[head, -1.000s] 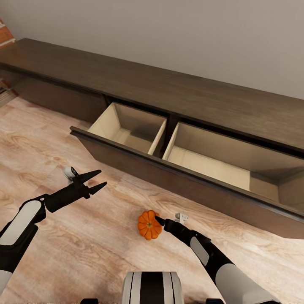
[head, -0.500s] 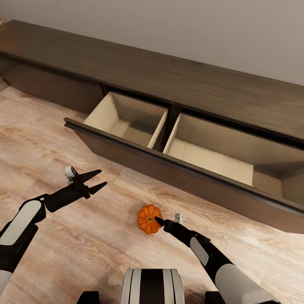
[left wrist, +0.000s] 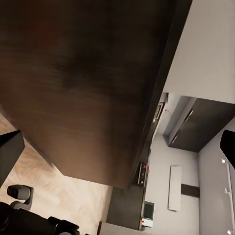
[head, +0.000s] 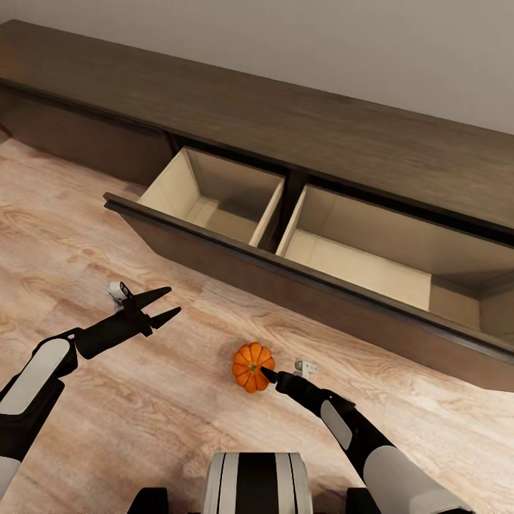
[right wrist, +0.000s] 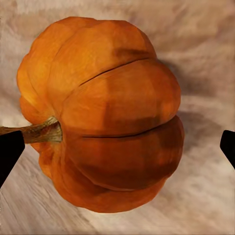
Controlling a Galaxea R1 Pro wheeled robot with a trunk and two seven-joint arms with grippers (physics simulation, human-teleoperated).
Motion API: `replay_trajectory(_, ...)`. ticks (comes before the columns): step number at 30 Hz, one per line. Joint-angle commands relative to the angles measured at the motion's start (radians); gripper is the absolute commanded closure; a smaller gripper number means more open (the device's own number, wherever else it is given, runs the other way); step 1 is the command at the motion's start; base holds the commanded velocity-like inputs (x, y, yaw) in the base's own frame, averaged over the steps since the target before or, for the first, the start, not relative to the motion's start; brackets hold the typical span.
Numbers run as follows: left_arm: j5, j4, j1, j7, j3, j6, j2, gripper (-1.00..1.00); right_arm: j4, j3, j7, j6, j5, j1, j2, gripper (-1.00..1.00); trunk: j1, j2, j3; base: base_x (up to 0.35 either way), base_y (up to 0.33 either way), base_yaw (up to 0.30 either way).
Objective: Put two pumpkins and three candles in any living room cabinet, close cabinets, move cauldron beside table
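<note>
Pale wood-grain plank flooring (head: pixel 107 235) runs up to a long, low dark-brown wooden cabinet (head: pixel 300 135) set against a plain grey wall (head: pixel 357 43). Its wide drawer (head: pixel 235 253) stands pulled out, showing two light tan compartments split by a divider. On the floor in front of the drawer sits a small orange ribbed pumpkin (head: pixel 252 365), upright, its brown stem (right wrist: pixel 41 132) pointing sideways in the right wrist view. The right tool (head: pixel 269 374) sits at the pumpkin with its two dark fingertips (right wrist: pixel 10 149) apart on either side of it; whether they touch the skin cannot be told. The left tool (head: pixel 165 305) hovers above the floor, well apart from the pumpkin, its black fingers spread, pointing toward the drawer front.
</note>
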Motion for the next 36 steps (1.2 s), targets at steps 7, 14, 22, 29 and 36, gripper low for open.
replay_trajectory(7, 0.002, 0.004, 0.000, 0.001, -0.001, 0.000, -0.001, -1.00, -0.001, 0.000, 0.004, -0.001, 0.000, 0.000, 0.000, -1.00, 0.000, 0.000, 0.000, 0.000, 0.055, 0.000)
replay_trajectory(14, 0.002, 0.002, 0.000, 0.001, 0.000, 0.000, 0.000, -1.00, 0.000, 0.000, 0.004, -0.001, 0.000, 0.000, 0.000, -1.00, 0.000, 0.000, 0.000, 0.000, 0.073, 0.000)
replay_trajectory(22, 0.001, -0.001, 0.000, 0.000, -0.001, 0.000, 0.000, -1.00, 0.001, 0.000, -0.002, -0.001, 0.000, 0.000, -0.001, -1.00, 0.002, -0.001, -0.019, 0.000, 0.003, 0.000)
replay_trajectory(29, 0.000, -0.002, 0.000, 0.000, -0.002, 0.000, -0.001, -1.00, 0.001, 0.000, -0.006, -0.004, 0.000, 0.000, -0.001, -1.00, 0.005, -0.003, -0.046, 0.000, 0.000, 0.000)
replay_trajectory(36, 0.000, -0.001, 0.000, 0.000, -0.002, 0.000, -0.001, -1.00, -0.001, 0.000, -0.002, -0.004, 0.000, 0.000, -0.003, -1.00, 0.005, -0.003, -0.046, 0.000, 0.000, 0.000)
